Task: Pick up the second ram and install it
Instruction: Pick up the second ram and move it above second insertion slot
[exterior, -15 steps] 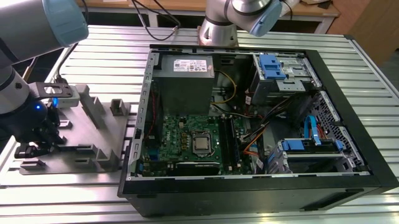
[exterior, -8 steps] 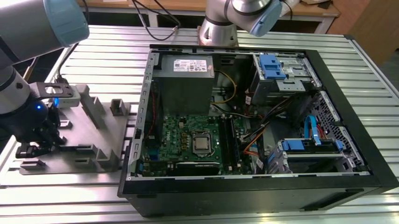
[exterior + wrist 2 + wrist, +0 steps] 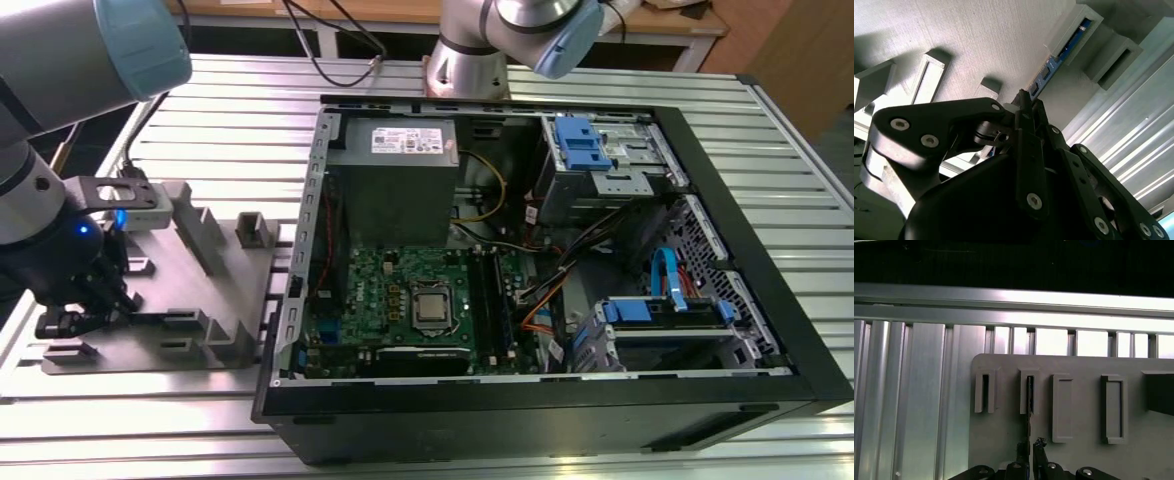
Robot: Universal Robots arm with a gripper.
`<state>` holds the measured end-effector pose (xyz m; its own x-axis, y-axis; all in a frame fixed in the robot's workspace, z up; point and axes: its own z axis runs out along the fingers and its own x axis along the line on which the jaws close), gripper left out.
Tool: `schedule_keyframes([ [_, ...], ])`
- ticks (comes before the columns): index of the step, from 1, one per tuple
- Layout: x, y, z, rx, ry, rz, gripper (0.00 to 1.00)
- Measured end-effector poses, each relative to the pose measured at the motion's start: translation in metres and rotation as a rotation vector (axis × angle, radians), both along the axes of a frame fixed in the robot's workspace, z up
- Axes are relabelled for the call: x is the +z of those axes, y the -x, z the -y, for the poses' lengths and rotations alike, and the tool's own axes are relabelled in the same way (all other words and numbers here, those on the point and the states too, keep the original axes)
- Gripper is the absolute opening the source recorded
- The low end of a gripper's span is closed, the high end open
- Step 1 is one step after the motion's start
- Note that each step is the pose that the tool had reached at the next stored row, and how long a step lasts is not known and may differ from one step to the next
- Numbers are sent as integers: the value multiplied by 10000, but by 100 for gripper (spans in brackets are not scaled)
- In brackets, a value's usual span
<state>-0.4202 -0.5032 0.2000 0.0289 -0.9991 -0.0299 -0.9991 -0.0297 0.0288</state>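
1. In the exterior view, the arm stood at the exterior view's left, with its hand [image 3: 64,322] down on the grey holder tray [image 3: 200,290].
2. The tray lay flat on the ribbed metal counter [image 3: 214,100], just beside the open computer case [image 3: 534,410].
3. The second ram [image 3: 1029,395] sat edge-on in one of the tray's upright slotted posts. In the first wrist view it read as a thin dark line running from that post toward the hand [image 3: 1031,447].
4. In that view an empty post [image 3: 984,392] stood on one side of the ram's post, and two wider posts [image 3: 1061,407] stood on the other side.
5. The hand was shut narrowly by the near end of the ram, with nothing held between its fingers. The stick's far end was seated in its post.
6. In the second wrist view the ram [image 3: 1051,67] showed a bluish edge. It led from its slot across the tray [image 3: 979,40] and toward the tips of the hand [image 3: 1029,102].
7. Inside the case, the green motherboard [image 3: 400,295] lay below the grey power supply [image 3: 394,165], well apart from the hand.
8. A second arm's base [image 3: 467,60] stood on the counter beyond the case.
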Motion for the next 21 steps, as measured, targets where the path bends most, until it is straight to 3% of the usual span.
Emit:
schedule_keyframes([
  [17, 0, -1, 13, 0, -1, 0, 16],
  [19, 0, -1, 14, 0, -1, 0, 8],
  [21, 0, -1, 14, 0, -1, 0, 8],
])
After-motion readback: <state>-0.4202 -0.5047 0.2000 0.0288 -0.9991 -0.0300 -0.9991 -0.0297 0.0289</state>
